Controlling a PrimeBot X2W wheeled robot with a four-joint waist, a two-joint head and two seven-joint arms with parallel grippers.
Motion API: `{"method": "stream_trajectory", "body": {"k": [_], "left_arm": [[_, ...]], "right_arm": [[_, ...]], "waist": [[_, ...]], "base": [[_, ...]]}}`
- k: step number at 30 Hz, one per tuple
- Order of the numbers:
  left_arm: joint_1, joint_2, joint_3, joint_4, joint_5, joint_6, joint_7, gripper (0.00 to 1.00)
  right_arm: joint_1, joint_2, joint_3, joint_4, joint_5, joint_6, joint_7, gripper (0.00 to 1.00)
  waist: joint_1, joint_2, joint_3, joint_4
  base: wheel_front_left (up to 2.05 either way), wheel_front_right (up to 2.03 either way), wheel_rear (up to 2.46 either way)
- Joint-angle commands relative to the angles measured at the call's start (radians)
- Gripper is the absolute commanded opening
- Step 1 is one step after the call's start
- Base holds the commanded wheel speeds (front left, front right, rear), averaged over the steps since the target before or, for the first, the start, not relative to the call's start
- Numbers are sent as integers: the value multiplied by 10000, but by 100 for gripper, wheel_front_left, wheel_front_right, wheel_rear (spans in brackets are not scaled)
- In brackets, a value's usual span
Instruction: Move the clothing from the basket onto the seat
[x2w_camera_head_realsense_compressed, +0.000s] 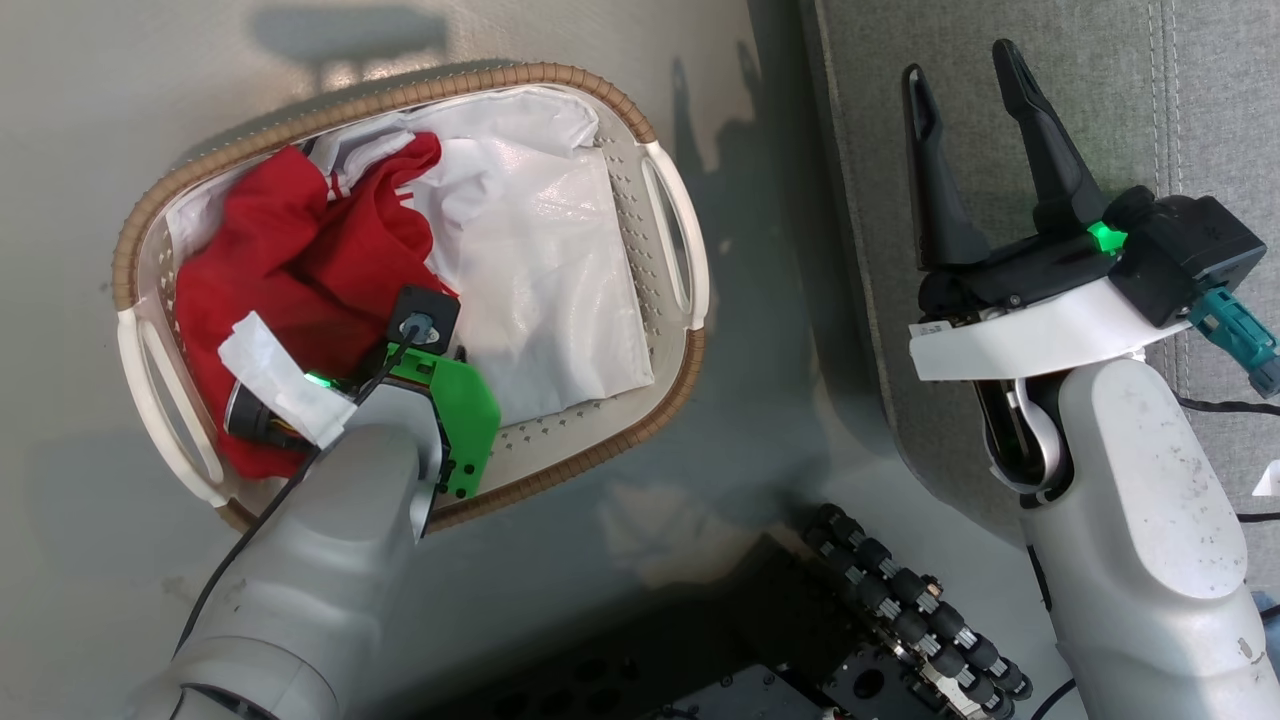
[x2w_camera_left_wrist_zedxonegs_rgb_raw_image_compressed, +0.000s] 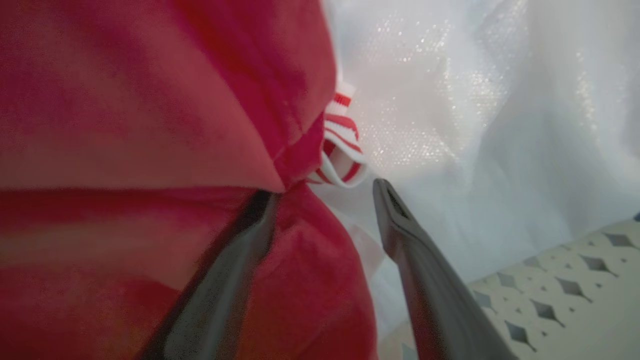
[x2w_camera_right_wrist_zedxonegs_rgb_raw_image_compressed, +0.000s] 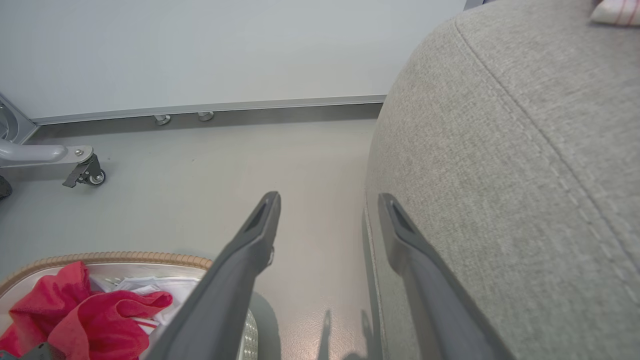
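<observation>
One oval cream plastic laundry basket with a brown woven rim (x2w_camera_head_realsense_compressed: 400, 95) holds one heap of red, white-striped sports clothing (x2w_camera_head_realsense_compressed: 300, 260); I cannot count the garments. One glossy white plastic liner sheet (x2w_camera_head_realsense_compressed: 540, 260) lies beside the heap. The left gripper (x2w_camera_left_wrist_zedxonegs_rgb_raw_image_compressed: 324, 192) has its two fingers spread around a red fold without pinching it, and the right gripper (x2w_camera_head_realsense_compressed: 960, 65) gapes empty at the edge of the one grey woven-fabric sofa (x2w_camera_head_realsense_compressed: 1200, 100).

Red clothing (x2w_camera_head_realsense_compressed: 290, 270) with red-white striped trim, cream perforated basket (x2w_camera_head_realsense_compressed: 560, 430), grey woven seat (x2w_camera_head_realsense_compressed: 1000, 120)
</observation>
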Motion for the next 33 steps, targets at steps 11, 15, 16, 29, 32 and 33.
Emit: {"method": "stream_trajectory", "body": {"k": [11,15,16,29,32,33], "left_arm": [[-55,208,-183,118,-30,430,270,0],[-43,190,-277,116,-35,335,211,0],[-33,178,-312,111,-25,290,166,0],[465,50,-967,-789,-29,-447,-879,0],[701,56,-1309,-1379,-55,-608,-1160,0],[776,57,-1423,-1600,-84,-635,-1260,0]], "right_arm": [[-128,-22,-87,70,92,-14,-24,100],[-106,-22,-120,149,55,-14,-24,100],[-99,-22,-129,172,44,-14,-24,100],[207,-25,-392,409,-259,-14,-24,100],[309,-24,-507,470,-388,-14,-24,100],[362,-24,-556,493,-433,-14,-24,100]], "waist": [[-1,-1,-82,35],[-1,-1,-212,107],[-1,-1,-261,131],[-1,-1,-1218,631],[-1,-1,-1564,819],[-1,-1,-1698,892]], "base": [[0,0,0],[0,0,0],[0,0,0],[0,0,0],[0,0,0],[0,0,0]]}}
